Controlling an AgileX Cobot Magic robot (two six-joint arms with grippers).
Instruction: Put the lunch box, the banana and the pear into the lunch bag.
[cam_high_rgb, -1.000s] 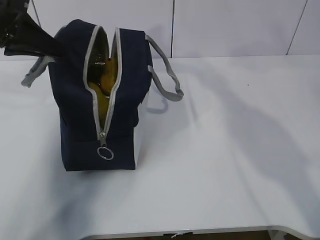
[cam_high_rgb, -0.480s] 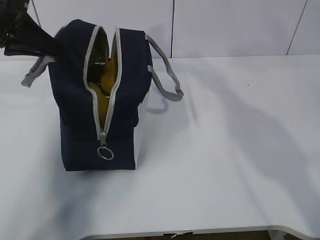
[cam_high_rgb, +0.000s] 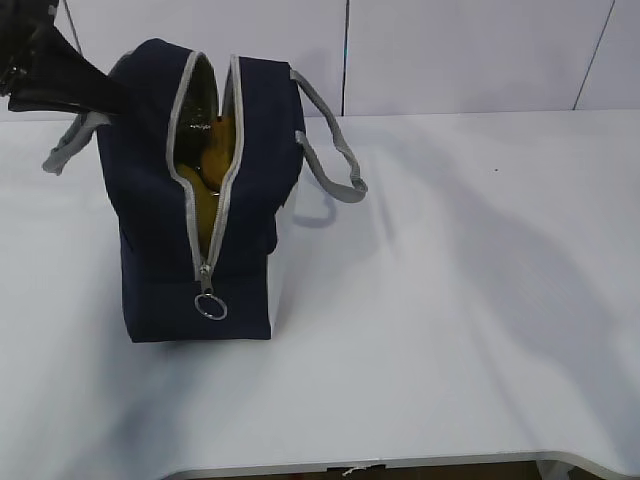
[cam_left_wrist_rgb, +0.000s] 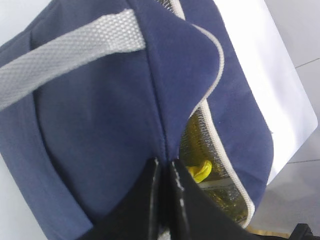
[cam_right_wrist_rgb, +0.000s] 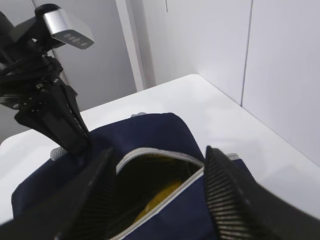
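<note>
Looks nearly done: the bag (cam_high_rgb: 200, 200) stands unzipped on the worktop (cam_high_rgb: 450, 300) with yellow fruit (cam_high_rgb: 205, 165) inside, box not visible, left end effector (cam_left_wrist_rgb: 165, 172) clenched on the bag's top edge, right end effector (cam_right_wrist_rgb: 157, 200) released above the opening.

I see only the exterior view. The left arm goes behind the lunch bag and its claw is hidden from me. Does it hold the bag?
Observer: Yes. The left wrist view shows the left claw shut on a fold of the lunch bag fabric, beside the zipper opening.
Operator: And the right claw? It is not in my view.
Observer: The right wrist view shows the right claw open, with one finger on each side of that opening.
</note>
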